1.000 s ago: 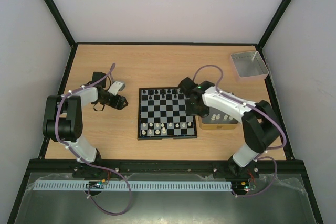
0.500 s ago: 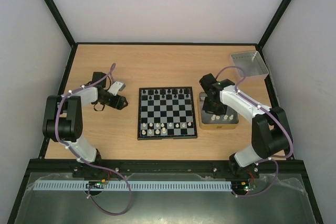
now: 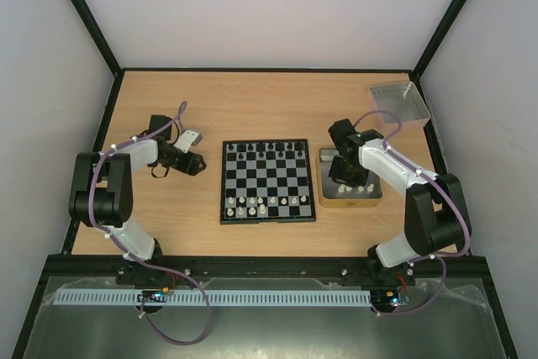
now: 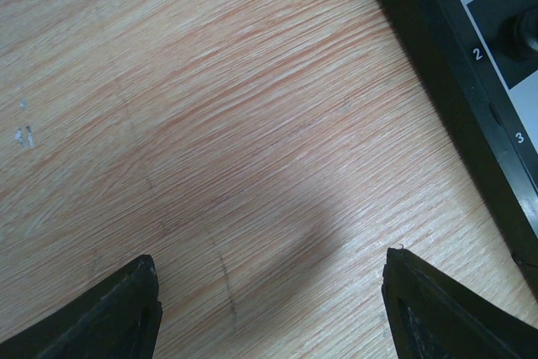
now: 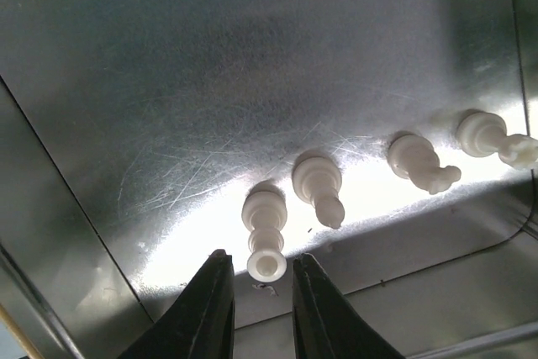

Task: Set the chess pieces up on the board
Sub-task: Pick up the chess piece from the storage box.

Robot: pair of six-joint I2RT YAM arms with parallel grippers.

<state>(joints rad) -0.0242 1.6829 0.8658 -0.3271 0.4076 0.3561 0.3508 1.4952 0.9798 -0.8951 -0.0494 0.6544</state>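
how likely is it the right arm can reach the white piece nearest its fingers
Probably yes: the right gripper hangs over the tray, jaws slightly parted, and that white piece sits just ahead of it with nothing between. The next piece stands clear beside it.

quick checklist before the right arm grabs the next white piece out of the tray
1. Right gripper lined up on the nearest white piece: ok, its top sits in line with the gap.
2. Gap wide enough to slide over that piece: cannot tell, the jaws are only narrowly parted.
3. Right gripper empty: ok, nothing is held.
4. Neighbouring white piece clear of the fingers: ok, it stands apart to one side.
5. Left gripper out of the way: ok, open over the table beside the board.
6. Free square on the board's white side: cannot tell, too small in the top view.
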